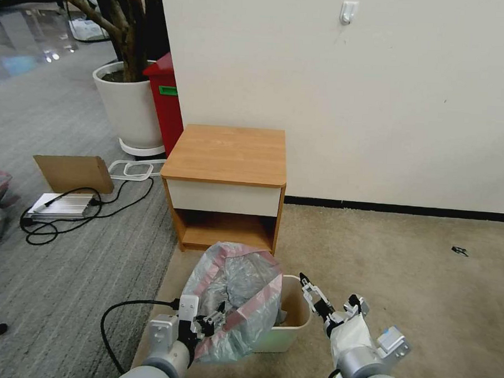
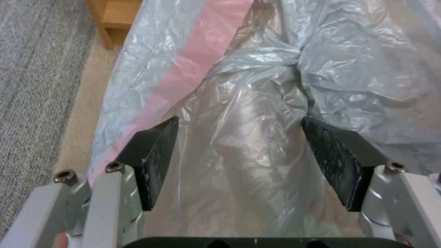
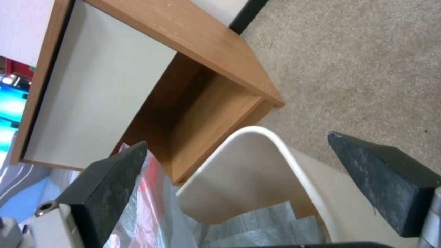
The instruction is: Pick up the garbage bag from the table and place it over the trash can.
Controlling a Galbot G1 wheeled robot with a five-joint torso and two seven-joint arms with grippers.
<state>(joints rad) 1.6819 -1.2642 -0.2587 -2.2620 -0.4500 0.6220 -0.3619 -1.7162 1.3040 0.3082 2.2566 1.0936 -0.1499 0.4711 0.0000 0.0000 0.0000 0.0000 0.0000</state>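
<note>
The garbage bag, crinkled grey plastic with a pink-red band, is bunched up over the left side of the cream trash can, which stands on the carpet in front of the table. My left gripper is at the bag's near edge and stands open. In the left wrist view the bag lies loose between its pads. My right gripper hovers open over the can's right side, with the white rim between its fingers. Folded grey plastic lies inside the can.
A white wall rises behind the table. To the left stand a red bin and a large white plant pot. A cardboard piece, a silver box and black cables lie on the grey carpet at left. Beige carpet stretches to the right.
</note>
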